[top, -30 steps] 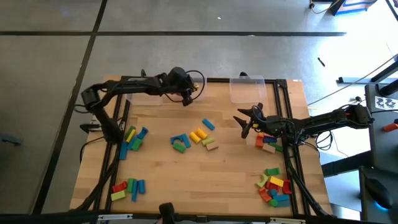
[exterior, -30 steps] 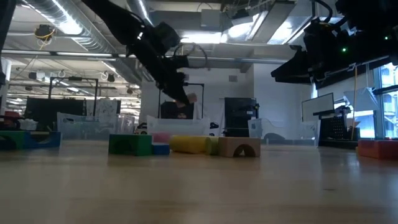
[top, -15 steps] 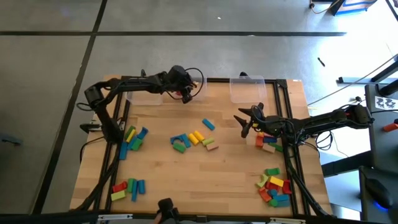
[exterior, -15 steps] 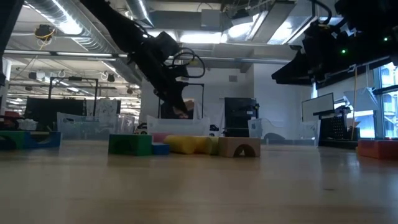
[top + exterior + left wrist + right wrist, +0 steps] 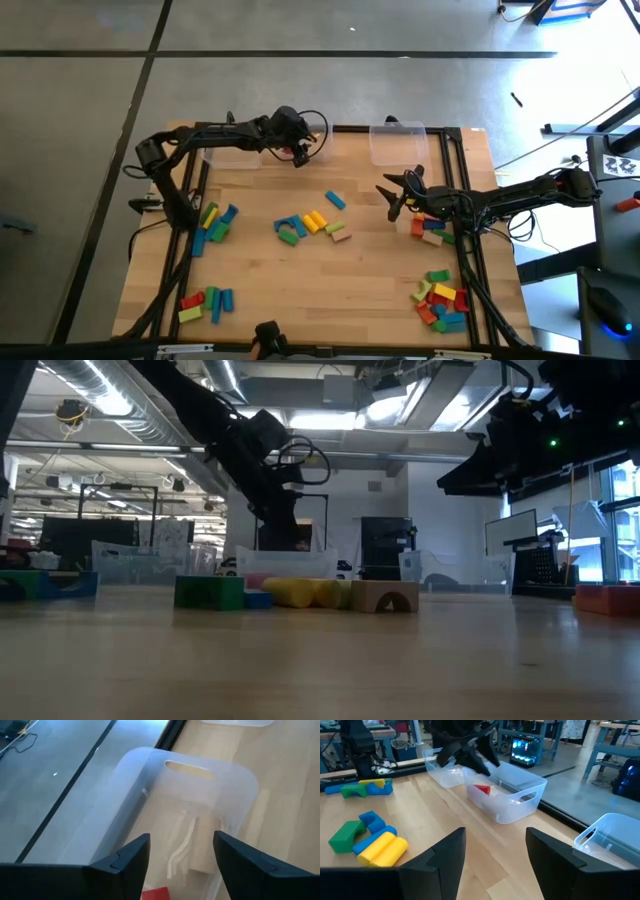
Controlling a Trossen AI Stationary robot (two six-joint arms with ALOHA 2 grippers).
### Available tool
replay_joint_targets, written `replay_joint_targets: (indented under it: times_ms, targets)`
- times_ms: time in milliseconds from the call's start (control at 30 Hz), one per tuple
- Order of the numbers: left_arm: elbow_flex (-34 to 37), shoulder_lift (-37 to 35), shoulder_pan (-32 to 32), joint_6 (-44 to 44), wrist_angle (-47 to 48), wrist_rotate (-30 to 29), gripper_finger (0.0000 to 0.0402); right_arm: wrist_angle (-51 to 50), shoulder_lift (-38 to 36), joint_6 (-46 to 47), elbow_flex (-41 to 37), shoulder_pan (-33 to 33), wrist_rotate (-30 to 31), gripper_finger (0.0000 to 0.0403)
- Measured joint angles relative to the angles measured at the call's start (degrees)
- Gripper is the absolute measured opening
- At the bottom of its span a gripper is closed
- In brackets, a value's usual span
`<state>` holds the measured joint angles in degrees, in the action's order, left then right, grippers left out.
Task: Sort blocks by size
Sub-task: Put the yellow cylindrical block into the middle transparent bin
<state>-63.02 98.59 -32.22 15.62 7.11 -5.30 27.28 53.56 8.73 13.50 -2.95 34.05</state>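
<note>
My left gripper [image 5: 297, 152] [image 5: 181, 845] stands open above a clear bin [image 5: 506, 795] at the table's far edge, left of centre. A red block [image 5: 481, 789] [image 5: 156, 894] lies on that bin's floor, below the fingers and apart from them. Other blocks lie in groups on the table: a centre cluster [image 5: 310, 225], a lone blue one [image 5: 334, 200], a left group [image 5: 212, 225], a near-left group [image 5: 205, 302], a near-right pile [image 5: 440, 297] and a right group [image 5: 430, 228]. My right gripper [image 5: 392, 200] [image 5: 495, 837] hovers open and empty by the right group.
A second clear bin [image 5: 445, 772] stands just left of the first along the far edge, and a third [image 5: 398, 143] at the far right. A dark frame [image 5: 460, 180] runs around the table. Bare wood [image 5: 330, 290] lies between the block groups.
My left gripper has gone a little toward the far edge and down over the bin, then opened and let go of a plain wooden block. The block now lies in the bin. My right arm has kept still.
</note>
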Motion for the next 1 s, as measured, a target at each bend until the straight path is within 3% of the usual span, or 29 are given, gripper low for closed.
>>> replay_joint_targets:
  times_ms: [233,633,1000]
  targets:
    - [-0.04,-4.24,6.11,0.88,4.32,0.68,0.0208,-0.1,0.0,-0.08,0.0,-0.01,-0.96,0.0209]
    - [-0.07,-6.47,23.37,1.01,20.96,1.75,0.0208,-0.1,0.0,-0.15,0.0,-0.01,-2.15,0.0209]
    - [-0.07,-3.67,34.47,0.27,18.76,8.3,0.0207,-0.15,0.0,-0.13,0.0,-0.01,-3.55,0.0209]
